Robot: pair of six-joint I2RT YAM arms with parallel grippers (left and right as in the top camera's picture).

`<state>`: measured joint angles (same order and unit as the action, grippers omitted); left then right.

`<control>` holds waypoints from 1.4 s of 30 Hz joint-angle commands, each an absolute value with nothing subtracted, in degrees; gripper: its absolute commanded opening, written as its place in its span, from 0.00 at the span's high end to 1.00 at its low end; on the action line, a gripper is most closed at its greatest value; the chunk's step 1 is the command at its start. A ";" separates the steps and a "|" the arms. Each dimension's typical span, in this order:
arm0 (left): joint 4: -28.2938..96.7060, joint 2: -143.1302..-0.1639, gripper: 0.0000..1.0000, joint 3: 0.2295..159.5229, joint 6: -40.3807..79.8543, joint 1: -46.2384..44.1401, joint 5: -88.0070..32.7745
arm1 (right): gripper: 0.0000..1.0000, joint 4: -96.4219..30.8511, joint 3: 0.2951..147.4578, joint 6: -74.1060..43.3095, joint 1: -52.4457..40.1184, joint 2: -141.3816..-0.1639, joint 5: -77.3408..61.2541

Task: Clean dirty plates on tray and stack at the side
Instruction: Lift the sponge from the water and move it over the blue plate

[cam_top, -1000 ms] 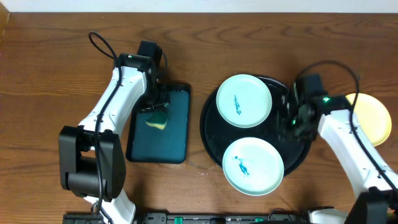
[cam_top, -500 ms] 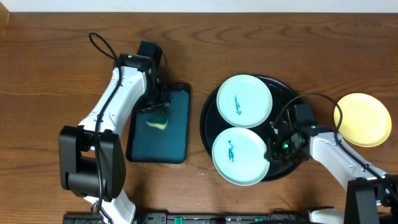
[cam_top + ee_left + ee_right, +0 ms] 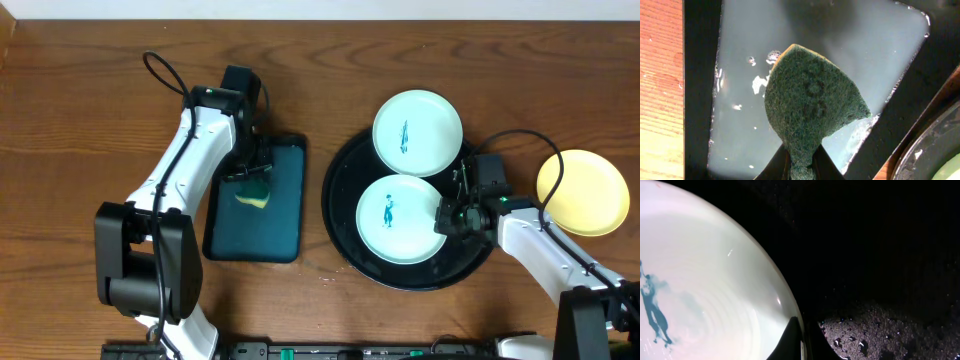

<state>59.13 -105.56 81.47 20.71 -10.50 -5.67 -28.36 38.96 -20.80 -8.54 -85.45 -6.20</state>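
Observation:
Two pale mint plates carry blue smears. One plate (image 3: 400, 220) lies inside the black tray (image 3: 345, 200). The other plate (image 3: 417, 120) rests over the tray's far rim. A pale yellow plate (image 3: 583, 192) sits on the table to the right of the tray. My right gripper (image 3: 443, 218) is shut on the right rim of the inner mint plate (image 3: 700, 280), one finger above the rim (image 3: 802, 335). My left gripper (image 3: 250, 175) is shut on a yellow-and-green sponge (image 3: 810, 100), held over the soapy teal tray (image 3: 740, 65).
The rectangular teal tray (image 3: 285, 215) lies left of the black tray, nearly touching it. Water drops cover the black tray's floor (image 3: 880, 335). A cable loops from the right arm (image 3: 545, 245) near the yellow plate. Bare wood surrounds everything.
My right gripper moved from the tray's right side to the near mint plate and shut on its rim. Both mint plates shifted toward the far right. The left arm held still.

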 commanded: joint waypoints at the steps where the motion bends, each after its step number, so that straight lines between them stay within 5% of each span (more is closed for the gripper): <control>1: 59.27 -105.67 0.88 81.43 20.14 -10.20 -5.56 | 0.99 -27.24 39.70 -17.58 -8.36 -85.86 -4.01; 8: 55.61 -105.71 0.88 78.76 19.70 -10.26 -5.32 | 0.99 -25.02 39.70 -12.08 -8.29 -85.86 -2.37; 19: 31.27 -105.75 0.85 59.13 20.62 -10.37 -4.71 | 0.99 -23.79 39.70 -11.53 -8.34 -85.86 -3.51; 42: 39.11 -87.55 0.92 67.94 26.87 -17.12 -18.83 | 0.99 -25.50 39.59 -14.57 -8.38 -86.32 -5.21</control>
